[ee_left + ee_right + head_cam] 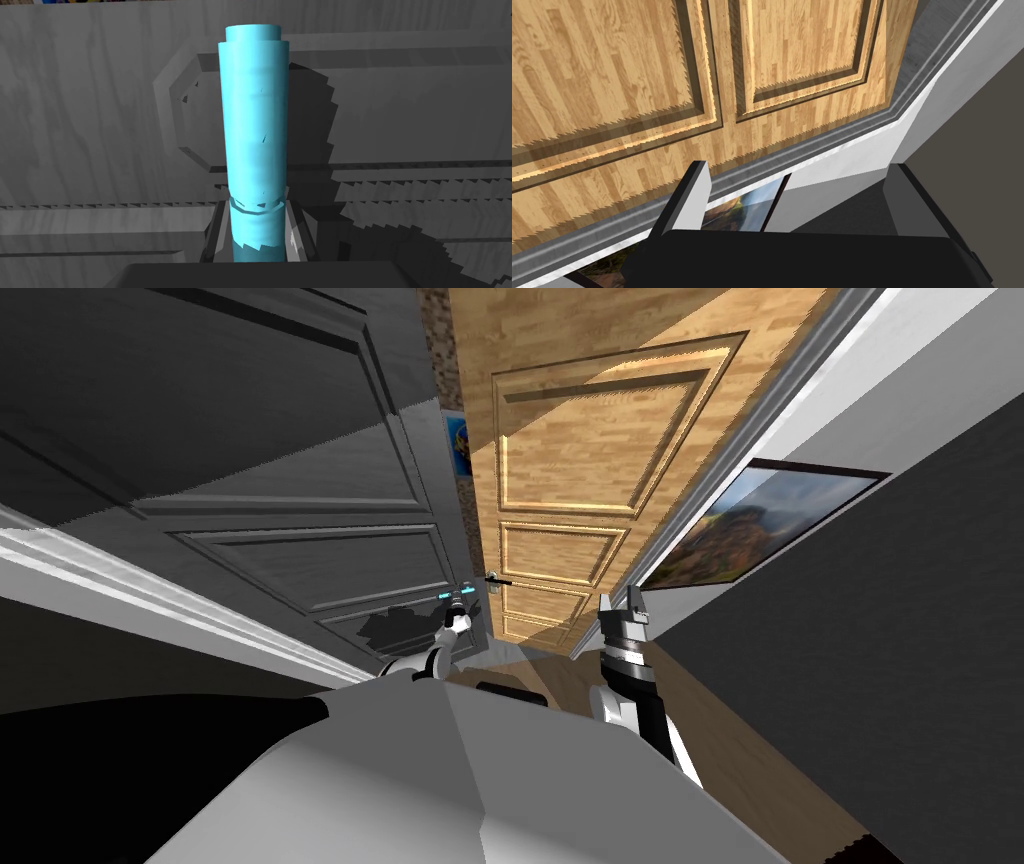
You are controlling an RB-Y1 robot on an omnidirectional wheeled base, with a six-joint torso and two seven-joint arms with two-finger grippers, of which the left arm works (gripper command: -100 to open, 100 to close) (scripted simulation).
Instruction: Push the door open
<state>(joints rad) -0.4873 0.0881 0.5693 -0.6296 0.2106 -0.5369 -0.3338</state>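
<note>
A grey panelled door (300, 488) stands at my left, and its cyan lever handle (452, 593) is at its edge. In the left wrist view the cyan handle (255, 125) runs straight out from my left gripper (257, 235), whose fingers (298, 240) press its sides against the grey door (400, 125). My left gripper (456, 610) sits low at that door's edge. My right gripper (621, 606) hangs open and holds nothing, apart from the wooden door (590, 438). In its wrist view the right gripper (802, 200) faces the wooden door (612, 75).
The wooden door carries a small dark handle (495, 580) close to the cyan one. A framed landscape picture (760, 528) hangs on the right wall beside a grey door frame (700, 478). A blue poster (460, 443) shows in the gap between the doors.
</note>
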